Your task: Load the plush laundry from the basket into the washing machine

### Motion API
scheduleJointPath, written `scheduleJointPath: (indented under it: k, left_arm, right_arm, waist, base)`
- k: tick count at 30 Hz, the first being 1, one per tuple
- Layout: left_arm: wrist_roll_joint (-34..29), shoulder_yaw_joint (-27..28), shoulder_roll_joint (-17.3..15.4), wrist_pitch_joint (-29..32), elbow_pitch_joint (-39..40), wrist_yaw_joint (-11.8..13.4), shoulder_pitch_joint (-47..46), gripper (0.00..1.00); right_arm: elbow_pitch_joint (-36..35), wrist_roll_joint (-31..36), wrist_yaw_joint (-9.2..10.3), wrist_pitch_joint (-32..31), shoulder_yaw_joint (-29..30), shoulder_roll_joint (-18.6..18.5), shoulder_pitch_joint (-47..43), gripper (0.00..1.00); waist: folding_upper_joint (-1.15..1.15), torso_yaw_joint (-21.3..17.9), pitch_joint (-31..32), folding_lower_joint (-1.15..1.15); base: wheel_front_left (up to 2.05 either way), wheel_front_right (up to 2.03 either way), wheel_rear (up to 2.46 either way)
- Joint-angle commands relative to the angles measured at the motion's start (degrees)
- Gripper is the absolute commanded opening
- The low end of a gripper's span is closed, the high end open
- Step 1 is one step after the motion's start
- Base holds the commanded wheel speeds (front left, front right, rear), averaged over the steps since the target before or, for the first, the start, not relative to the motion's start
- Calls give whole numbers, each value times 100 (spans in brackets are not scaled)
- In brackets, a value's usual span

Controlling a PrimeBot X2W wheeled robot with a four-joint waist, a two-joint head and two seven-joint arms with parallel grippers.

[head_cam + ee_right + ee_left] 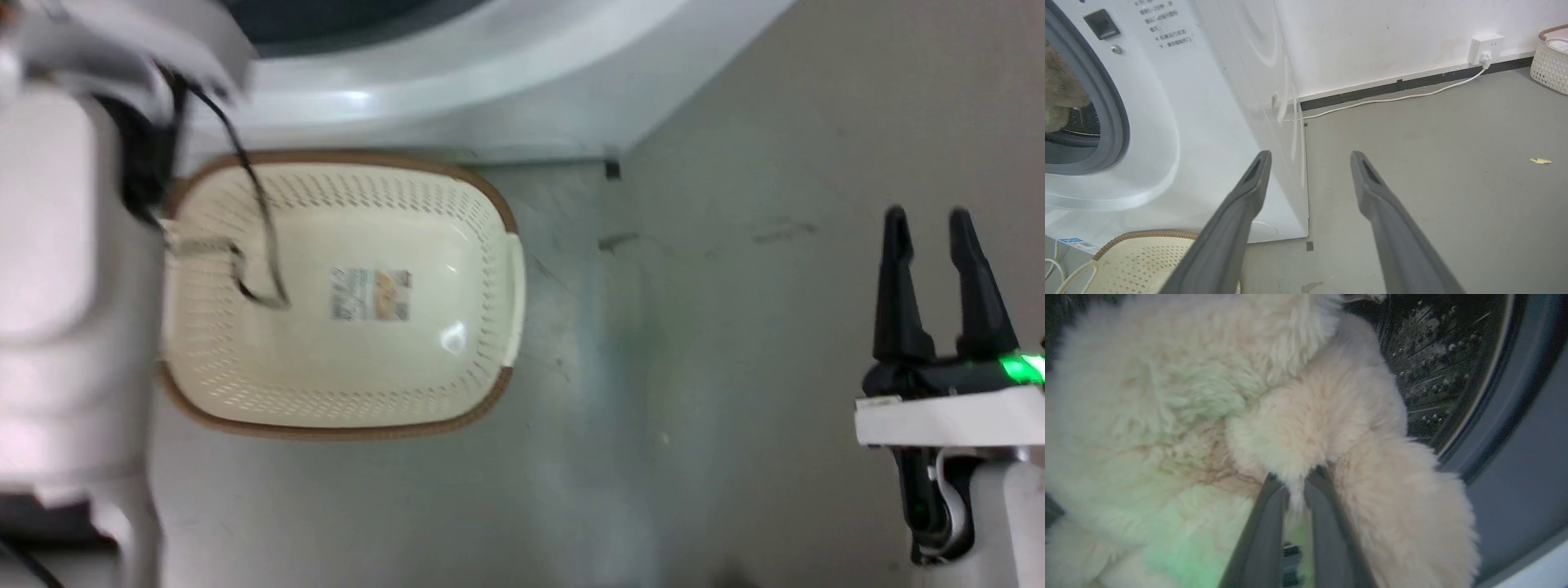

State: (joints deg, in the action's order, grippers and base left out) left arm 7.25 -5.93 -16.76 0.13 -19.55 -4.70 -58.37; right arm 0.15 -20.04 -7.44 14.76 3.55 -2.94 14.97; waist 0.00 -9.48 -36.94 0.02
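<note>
The plush laundry, fluffy and cream-beige, lies in the mouth of the washing machine, against its perforated steel drum. My left gripper is shut on a tuft of the plush. From the right wrist, a bit of the plush shows inside the grey door seal. The basket sits on the floor right before the machine, with just a label sticker on its bottom. My right gripper hangs open over bare floor, well right of the basket.
My pale left forearm rises along the basket's left side, a black cable draping over it. A wall socket with a white cord runs along the skirting. A second white basket stands at the far right.
</note>
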Motion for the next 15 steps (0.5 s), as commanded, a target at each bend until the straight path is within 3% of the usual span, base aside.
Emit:
scheduleJointPath:
  k: [1, 6, 15]
  left_arm:
    - [-46, 20, -63, 22, -82, -3, -266, 0]
    - [-209, -60, -236, 225, -1016, 1, -1305, 0]
    - [-486, -199, -387, 510, -2418, 247, -2672, 0]
  right_arm:
    - [-45, -11, -5, 24, -43, 6, 94, 100]
    - [-87, -46, -5, 24, -199, 6, 251, 100]
    - [-117, -200, -5, 24, -328, 6, 428, 100]
  waist:
    - [0, -265, -323, -2]
    - [0, -445, -628, -2]
    - [0, -630, -1007, -2]
  base:
    - [0, 0, 0]
    - [0, 0, 0]
    - [0, 0, 0]
